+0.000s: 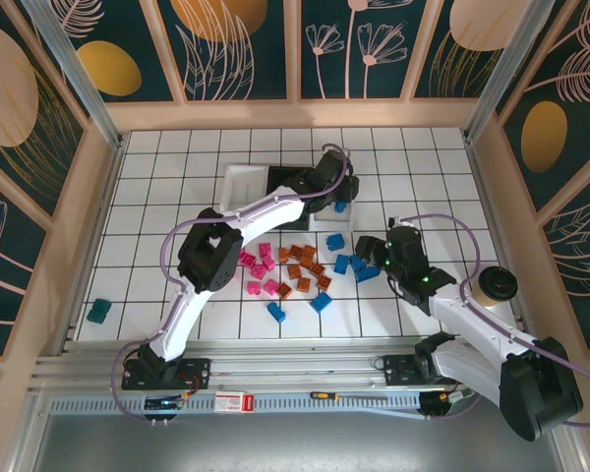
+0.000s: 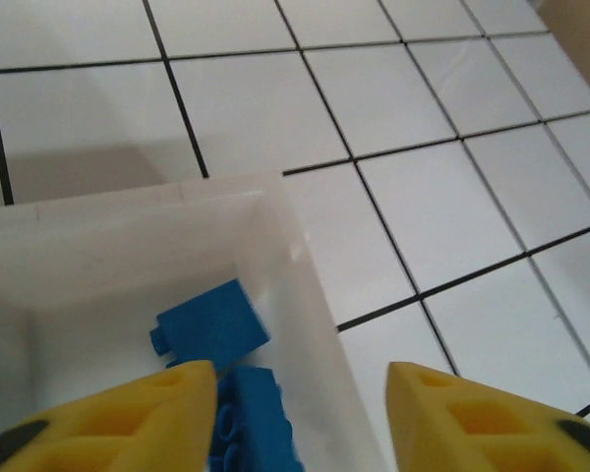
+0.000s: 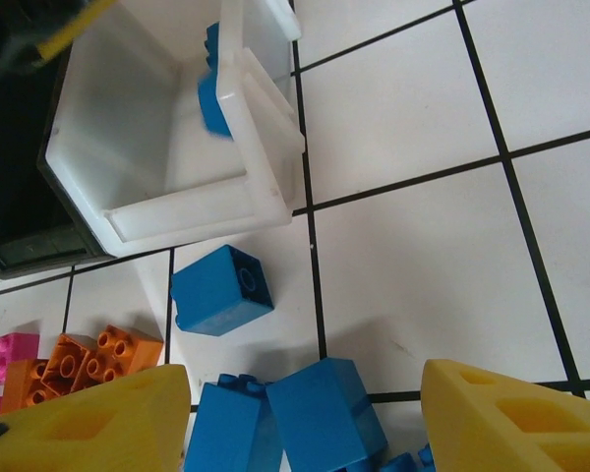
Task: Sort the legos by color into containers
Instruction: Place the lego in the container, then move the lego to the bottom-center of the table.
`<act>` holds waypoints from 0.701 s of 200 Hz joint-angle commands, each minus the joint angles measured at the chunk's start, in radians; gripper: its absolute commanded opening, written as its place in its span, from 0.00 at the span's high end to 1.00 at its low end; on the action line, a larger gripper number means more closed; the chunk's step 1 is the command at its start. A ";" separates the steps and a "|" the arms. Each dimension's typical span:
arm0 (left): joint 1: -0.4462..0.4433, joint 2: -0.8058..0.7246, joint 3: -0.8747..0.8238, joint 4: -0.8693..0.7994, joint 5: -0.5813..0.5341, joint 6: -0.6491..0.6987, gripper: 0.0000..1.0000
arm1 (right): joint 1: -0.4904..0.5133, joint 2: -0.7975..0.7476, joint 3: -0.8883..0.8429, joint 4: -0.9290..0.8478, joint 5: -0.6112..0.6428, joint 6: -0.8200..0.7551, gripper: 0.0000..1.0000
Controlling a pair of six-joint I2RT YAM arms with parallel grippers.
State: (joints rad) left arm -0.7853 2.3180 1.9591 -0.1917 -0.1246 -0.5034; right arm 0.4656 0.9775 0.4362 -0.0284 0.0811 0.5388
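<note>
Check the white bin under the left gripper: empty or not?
Not empty: the white bin holds at least two blue bricks in its corner.

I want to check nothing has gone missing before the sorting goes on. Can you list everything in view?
pink legos: about eight, magenta, left of the pile
orange legos: about nine, rusty orange, middle of the pile
loose blue legos: about six, blue, right and near side of the pile
binned blue legos: at least two, blue, in the right white bin
left white bin: one, white, far side
black bin: one, black, between the white bins
right white bin: one, white
teal block: one, teal, far left
cream cylinder: one, right edge
left gripper: open, over the right white bin
right gripper: open, over loose blue legos
</note>
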 commanded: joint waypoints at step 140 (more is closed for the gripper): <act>-0.020 -0.903 -1.091 0.394 0.074 -0.123 0.01 | 0.002 0.167 0.040 -0.072 0.054 -0.007 0.37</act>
State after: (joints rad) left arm -0.7990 1.5040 1.0107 0.1383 -0.0288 -0.5858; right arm 0.4667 1.1336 0.4648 -0.1009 0.0925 0.5339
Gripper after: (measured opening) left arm 0.988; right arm 0.624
